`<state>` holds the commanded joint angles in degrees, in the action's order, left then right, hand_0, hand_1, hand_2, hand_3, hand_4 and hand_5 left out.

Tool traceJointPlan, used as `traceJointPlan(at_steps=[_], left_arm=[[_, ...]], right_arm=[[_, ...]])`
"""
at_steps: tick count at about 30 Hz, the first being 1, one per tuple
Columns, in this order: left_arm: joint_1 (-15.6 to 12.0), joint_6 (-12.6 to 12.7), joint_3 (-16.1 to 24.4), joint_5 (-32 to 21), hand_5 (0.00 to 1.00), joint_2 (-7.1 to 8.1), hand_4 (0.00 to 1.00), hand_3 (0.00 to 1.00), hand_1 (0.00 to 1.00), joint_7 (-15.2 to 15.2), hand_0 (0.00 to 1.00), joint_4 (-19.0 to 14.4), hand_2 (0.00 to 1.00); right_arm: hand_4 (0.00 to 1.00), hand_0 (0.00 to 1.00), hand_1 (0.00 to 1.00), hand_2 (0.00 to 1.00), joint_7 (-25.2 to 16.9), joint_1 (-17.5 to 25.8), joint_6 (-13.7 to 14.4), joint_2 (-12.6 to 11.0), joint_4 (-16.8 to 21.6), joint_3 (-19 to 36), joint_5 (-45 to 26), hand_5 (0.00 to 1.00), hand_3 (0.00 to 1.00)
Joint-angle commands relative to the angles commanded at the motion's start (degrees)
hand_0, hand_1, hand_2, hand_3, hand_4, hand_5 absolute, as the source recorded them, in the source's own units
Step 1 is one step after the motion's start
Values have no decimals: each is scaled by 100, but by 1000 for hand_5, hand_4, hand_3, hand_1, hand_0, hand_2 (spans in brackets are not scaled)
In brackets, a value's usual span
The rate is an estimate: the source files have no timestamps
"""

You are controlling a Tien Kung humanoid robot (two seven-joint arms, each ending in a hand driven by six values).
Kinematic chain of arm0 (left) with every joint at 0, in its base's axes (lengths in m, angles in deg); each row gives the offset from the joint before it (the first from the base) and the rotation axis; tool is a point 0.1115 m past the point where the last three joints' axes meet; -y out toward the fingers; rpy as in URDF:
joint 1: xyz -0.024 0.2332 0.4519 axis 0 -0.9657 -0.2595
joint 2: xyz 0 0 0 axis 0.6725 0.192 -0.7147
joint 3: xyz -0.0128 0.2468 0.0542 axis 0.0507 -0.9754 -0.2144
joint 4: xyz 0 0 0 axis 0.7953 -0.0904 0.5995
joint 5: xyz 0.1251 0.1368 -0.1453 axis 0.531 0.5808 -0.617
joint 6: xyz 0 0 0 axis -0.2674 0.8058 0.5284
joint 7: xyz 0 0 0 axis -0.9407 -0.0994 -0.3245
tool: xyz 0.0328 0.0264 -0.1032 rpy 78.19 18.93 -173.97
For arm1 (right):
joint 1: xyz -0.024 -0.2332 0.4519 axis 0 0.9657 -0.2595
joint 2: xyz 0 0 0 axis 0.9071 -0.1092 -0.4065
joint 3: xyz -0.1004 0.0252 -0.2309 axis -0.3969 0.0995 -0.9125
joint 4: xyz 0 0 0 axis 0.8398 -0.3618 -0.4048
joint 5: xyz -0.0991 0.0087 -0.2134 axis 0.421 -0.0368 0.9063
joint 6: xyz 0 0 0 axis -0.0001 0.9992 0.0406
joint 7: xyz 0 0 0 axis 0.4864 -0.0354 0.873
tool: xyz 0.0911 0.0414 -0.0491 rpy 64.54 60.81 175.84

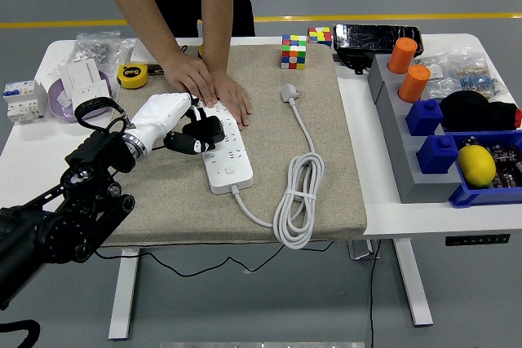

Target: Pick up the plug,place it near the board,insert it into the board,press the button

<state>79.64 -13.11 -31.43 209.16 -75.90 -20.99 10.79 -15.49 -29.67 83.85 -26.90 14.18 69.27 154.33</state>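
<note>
Your left hand at the strip, plug held

Your left hand (pixel 186 129) hovers over the power strip (pixel 222 146), fingers curled around a black plug; a person's hands (pixel 214 91) pin its far end, likely steadying it, and the strip's own white plug (pixel 289 92) lies well apart.

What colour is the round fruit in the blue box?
The lemon is yellow, sitting in the blue bin at the right of the head view.
</note>
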Motion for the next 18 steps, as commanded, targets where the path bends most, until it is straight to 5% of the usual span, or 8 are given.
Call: traceJointPlan(at_steps=[18], left_arm=[[27, -29, -65, 59, 43, 74, 427, 304, 588, 1, 655, 68, 394]], right_arm=[[998, 849, 762, 751, -2, 5, 0, -8, 0, 1, 8, 904, 785]])
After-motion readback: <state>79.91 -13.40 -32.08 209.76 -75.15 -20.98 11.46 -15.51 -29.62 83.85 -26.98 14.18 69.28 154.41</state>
